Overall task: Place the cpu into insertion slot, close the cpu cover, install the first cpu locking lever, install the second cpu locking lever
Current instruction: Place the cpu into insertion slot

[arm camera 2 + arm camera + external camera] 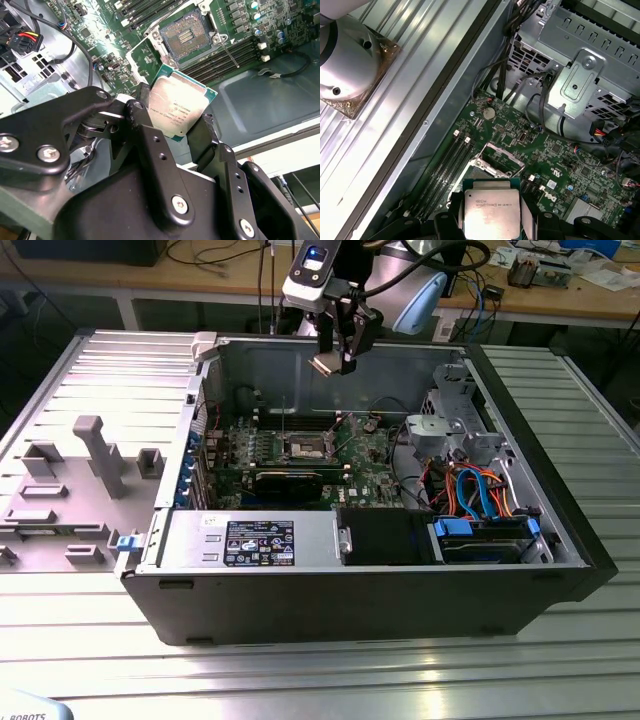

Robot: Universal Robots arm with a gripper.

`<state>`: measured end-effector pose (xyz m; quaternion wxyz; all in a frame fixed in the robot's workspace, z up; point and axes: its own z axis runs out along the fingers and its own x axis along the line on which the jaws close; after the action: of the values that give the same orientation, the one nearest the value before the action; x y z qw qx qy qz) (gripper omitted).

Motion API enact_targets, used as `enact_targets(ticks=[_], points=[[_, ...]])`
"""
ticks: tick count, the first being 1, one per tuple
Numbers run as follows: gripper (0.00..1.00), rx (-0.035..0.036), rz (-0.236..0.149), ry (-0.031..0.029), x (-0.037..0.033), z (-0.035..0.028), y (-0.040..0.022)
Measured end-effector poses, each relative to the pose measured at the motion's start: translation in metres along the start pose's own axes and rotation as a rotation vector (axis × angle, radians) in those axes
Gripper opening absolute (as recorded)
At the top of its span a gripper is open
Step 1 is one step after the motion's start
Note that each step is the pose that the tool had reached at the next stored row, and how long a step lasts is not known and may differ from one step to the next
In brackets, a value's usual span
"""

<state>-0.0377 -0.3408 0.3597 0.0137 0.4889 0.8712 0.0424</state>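
My gripper hangs above the open computer case, shut on the cpu, a flat square chip with a silver-grey top. Both wrist views show the cpu pinched by its edges between the black fingers. The insertion slot lies below on the green board, its dark centre uncovered. The cpu cover stands tilted up from one edge of the slot. A thin metal lever sticks up beside the slot. The cpu is well clear of the board.
A long black expansion card lies in front of the slot, memory slots run beside it. A metal drive cage and orange and blue cables are at the exterior view's right. A grey fixture plate lies outside the case, left.
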Motion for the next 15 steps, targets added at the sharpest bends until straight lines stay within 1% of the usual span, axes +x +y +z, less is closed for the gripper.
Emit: enact_targets(ticks=[4, 5, 7, 10, 12, 15], points=[[0.54, 0.0000, 0.002, -0.0001, 0.0000, 0.0000, 0.0000], [0.54, -0.0003, 0.017, -0.0015, 0.0000, 0.0001, 0.0000], [0.54, -0.0012, 0.060, -0.0052, 0.0000, 0.0005, -0.0001], [0.54, -0.0016, 0.099, -0.0088, 0.0000, 0.0008, -0.0001], [0.54, -0.0017, 0.109, -0.0096, 0.0003, 0.0008, -0.0006], [0.54, -0.0020, 0.111, -0.0098, 0.0011, 0.0009, -0.0019]])
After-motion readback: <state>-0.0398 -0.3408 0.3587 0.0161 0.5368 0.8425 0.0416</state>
